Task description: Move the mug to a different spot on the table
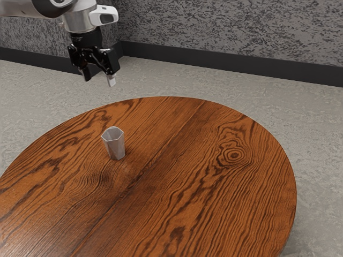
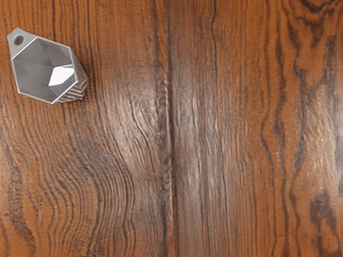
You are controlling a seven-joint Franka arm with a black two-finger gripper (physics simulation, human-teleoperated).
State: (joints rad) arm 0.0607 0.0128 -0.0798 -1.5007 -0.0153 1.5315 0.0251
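Note:
A small grey faceted mug [image 1: 113,143] stands upright on the round wooden table [image 1: 214,176], left of the table's middle in the exterior view. From above in the wrist view the mug [image 2: 45,67] shows its angular rim and pale inside, off to one side of my hand. My black gripper [image 1: 98,78] hangs high above the table's far left edge, well above and behind the mug. Its fingers stand apart, open, with nothing between them.
The table's dark wood grain spreads wide to the exterior view's right and toward the front. Grey floor [image 1: 300,112] surrounds the table, and a speckled wall with a dark baseboard [image 1: 230,61] runs behind it.

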